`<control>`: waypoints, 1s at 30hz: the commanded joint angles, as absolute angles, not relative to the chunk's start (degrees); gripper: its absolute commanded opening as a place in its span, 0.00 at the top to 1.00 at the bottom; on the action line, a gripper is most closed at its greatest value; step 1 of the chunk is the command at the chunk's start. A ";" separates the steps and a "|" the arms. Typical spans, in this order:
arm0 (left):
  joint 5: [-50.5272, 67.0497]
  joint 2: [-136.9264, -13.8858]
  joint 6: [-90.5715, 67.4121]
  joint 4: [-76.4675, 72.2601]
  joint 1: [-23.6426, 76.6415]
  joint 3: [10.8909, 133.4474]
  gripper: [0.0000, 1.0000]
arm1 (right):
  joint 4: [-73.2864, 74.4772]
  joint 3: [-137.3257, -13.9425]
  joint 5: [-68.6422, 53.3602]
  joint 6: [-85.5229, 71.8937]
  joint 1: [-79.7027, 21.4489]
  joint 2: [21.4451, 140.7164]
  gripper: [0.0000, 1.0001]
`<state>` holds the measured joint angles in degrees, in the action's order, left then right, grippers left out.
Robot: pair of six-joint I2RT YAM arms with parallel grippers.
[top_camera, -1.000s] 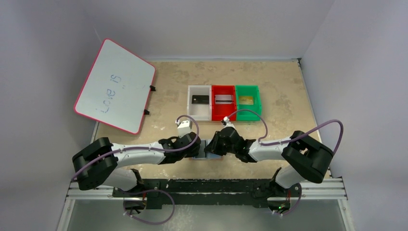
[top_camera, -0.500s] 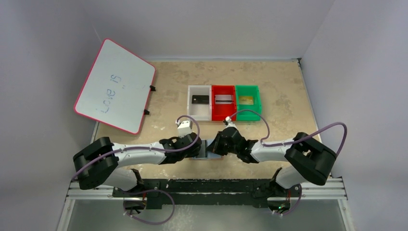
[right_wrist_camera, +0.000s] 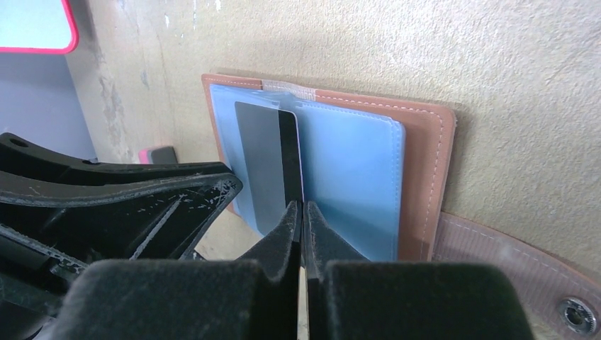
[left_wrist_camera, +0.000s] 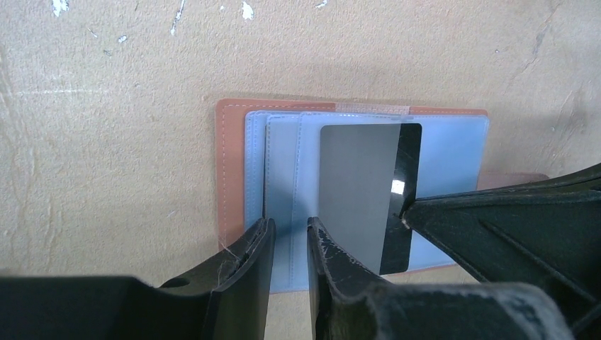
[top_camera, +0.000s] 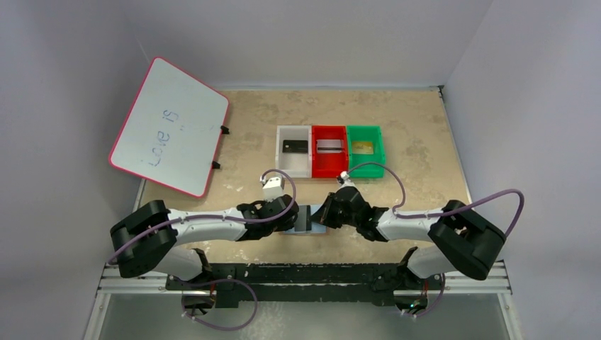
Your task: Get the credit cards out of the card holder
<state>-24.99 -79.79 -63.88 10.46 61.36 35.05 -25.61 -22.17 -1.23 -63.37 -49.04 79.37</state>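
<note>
Shift since a second ago: right arm's elbow swings out toward 3 o'clock and its wrist slides right, so a dark strip of card now shows between the two wrists in the top view.
Card holder point(left_wrist_camera: 230, 170): lies open and flat on the table point(top_camera: 411, 127) at the near edge, 6 o'clock of the red bin point(top_camera: 329, 151), tan leather framing pale blue sleeves.
Silver-grey card point(left_wrist_camera: 354, 191): partly out of its sleeve, dark stripe along the edge nearest the right gripper.
Right gripper point(right_wrist_camera: 303, 212): fingers pressed tight together, pinching the card's striped edge (a clean bite, by the look of it).
Left gripper point(left_wrist_camera: 287, 230): jaws narrowly apart, tips down on the blue sleeves at 9 o'clock of the card; whether they squeeze a sleeve or just press, I cannot tell.
Bins: white bin point(top_camera: 293, 151) holds a black card point(top_camera: 294, 146), the red one a grey card, green bin point(top_camera: 366, 150) a gold card.
Step in hand: drawing this card free while the holder is pinned.
Next move calls for: a straight, level pull toward 3 o'clock, left side holding firm so the wallet does not drag along.
</note>
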 commanded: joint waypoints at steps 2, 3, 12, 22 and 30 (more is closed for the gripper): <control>-24.90 -81.47 -63.27 13.68 61.77 35.66 0.76 | -27.40 -22.71 -3.40 -61.84 -48.68 80.56 1.00; -24.80 -81.47 -63.18 13.59 61.79 35.80 0.76 | -28.00 -22.71 -3.73 -61.87 -48.69 80.92 0.97; -24.22 -82.33 -62.49 13.33 62.13 36.23 0.84 | -32.00 -22.72 -4.31 -62.04 -48.68 82.31 0.77; -25.40 -83.22 -63.15 14.57 62.20 37.07 0.90 | -30.97 -23.16 -3.61 -62.68 -48.51 82.25 0.95; -26.76 -83.39 -64.13 15.31 62.31 36.87 0.93 | -29.80 -19.78 -4.49 -61.80 -46.18 78.57 0.97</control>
